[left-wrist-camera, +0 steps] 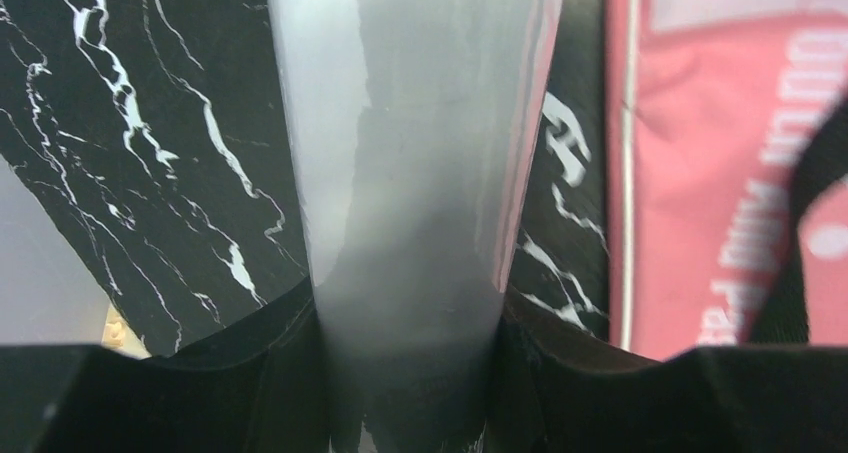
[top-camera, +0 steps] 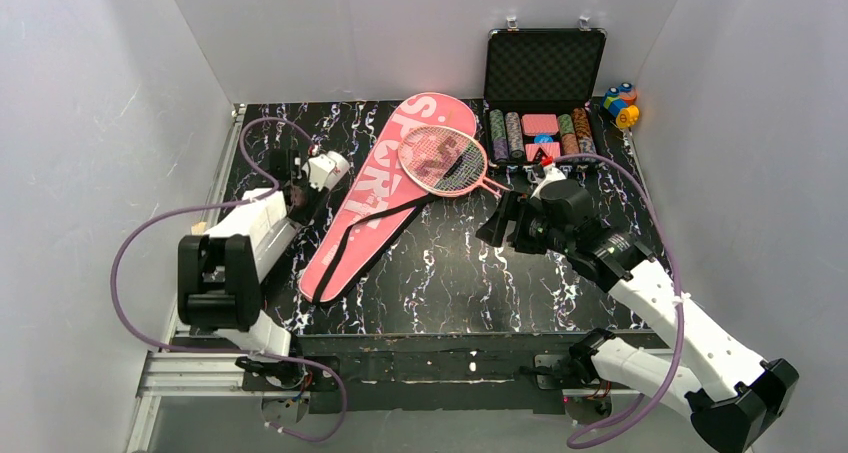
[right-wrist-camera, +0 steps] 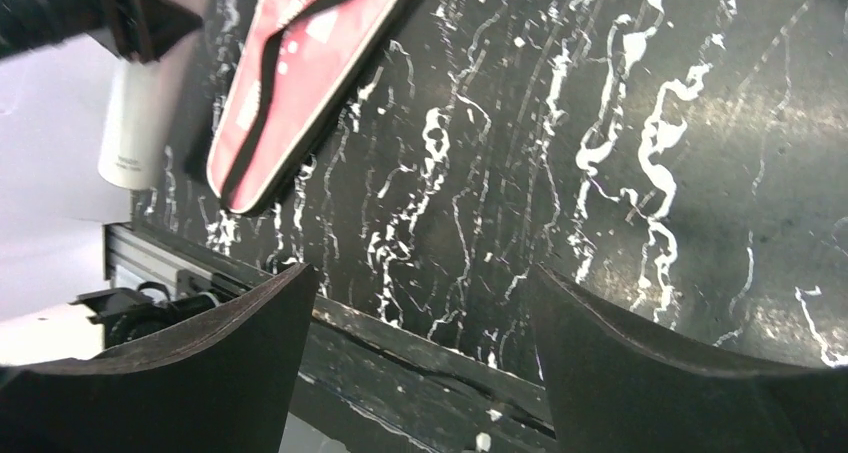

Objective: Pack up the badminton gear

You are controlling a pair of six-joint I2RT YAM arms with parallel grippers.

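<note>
Up-left of right gripper point(top-camera: 499, 222), spread empty: rackets point(top-camera: 447, 158) atop pink bag point(top-camera: 372, 201), long axis running left-right, handle ends toward it, well apart from left gripper point(top-camera: 303, 188), clenched around white tube point(top-camera: 329, 168) beside bag's left edge.

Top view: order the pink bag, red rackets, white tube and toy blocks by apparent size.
1. Pink bag
2. Red rackets
3. White tube; partly hidden by left tool.
4. Toy blocks
</note>
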